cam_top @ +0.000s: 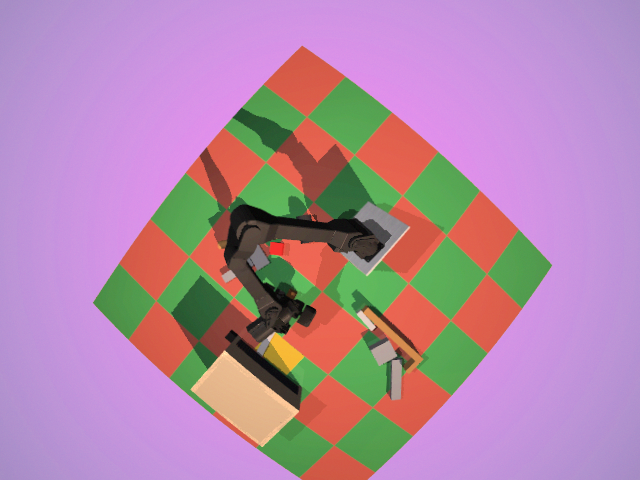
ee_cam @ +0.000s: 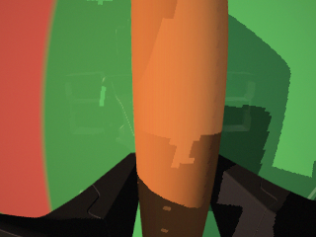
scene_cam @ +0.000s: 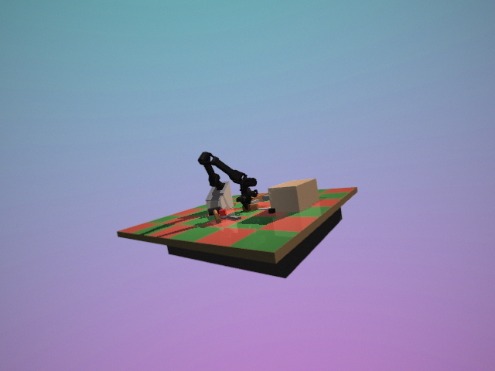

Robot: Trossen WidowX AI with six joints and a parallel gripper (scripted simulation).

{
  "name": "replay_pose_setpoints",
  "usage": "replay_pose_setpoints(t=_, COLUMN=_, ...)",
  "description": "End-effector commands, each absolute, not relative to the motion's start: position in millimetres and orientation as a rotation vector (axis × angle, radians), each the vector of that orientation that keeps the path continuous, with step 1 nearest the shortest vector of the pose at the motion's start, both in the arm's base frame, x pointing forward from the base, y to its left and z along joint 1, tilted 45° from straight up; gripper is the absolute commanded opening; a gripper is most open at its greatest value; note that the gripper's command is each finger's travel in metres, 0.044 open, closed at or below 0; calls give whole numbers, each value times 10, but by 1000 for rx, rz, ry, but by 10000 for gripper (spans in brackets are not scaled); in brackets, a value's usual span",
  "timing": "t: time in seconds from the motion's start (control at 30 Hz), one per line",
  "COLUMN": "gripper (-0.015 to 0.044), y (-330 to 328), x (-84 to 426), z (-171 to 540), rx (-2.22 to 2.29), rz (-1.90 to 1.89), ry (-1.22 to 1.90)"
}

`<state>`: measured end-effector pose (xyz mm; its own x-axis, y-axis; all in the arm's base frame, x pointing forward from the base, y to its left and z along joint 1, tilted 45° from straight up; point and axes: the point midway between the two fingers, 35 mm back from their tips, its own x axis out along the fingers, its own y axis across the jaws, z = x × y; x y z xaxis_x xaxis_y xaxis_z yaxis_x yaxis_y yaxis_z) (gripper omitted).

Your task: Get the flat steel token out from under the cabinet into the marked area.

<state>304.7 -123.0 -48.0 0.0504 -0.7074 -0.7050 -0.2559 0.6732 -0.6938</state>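
Observation:
My gripper (cam_top: 279, 319) (scene_cam: 244, 206) (ee_cam: 172, 161) is shut on the orange handle (ee_cam: 180, 89) (scene_cam: 253, 207) of a tool, low over the table in front of the cabinet (cam_top: 245, 397) (scene_cam: 284, 199). A grey, flat part (cam_top: 264, 346) (scene_cam: 264, 209) shows beyond the gripper towards the cabinet's dark front; it looks like the tool's far part. Its far end is hidden in the top view. The yellow marked area (cam_top: 284, 353) lies in front of the cabinet, beside this grey part and partly hidden by it. The steel token cannot be made out in any view.
Right of the marked area lie an orange bar (cam_top: 393, 338), a white block (cam_top: 366, 319) and grey blocks (cam_top: 383, 351) (cam_top: 395, 379). Near the arm's elbow are a red block (cam_top: 277, 248) (scene_cam: 222, 212), a grey plate (cam_top: 258, 257) and a pale block (cam_top: 227, 274).

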Motion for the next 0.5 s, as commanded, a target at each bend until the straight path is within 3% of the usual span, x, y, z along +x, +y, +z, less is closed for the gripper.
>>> replay_pose_setpoints(t=0.0, gripper=0, y=-1248, x=2964, z=-484, rx=-832, rz=-406, ry=1534)
replay_pose_setpoints(t=0.47, gripper=0, y=-1296, x=2815, z=-447, rx=-833, rz=-406, ry=1535)
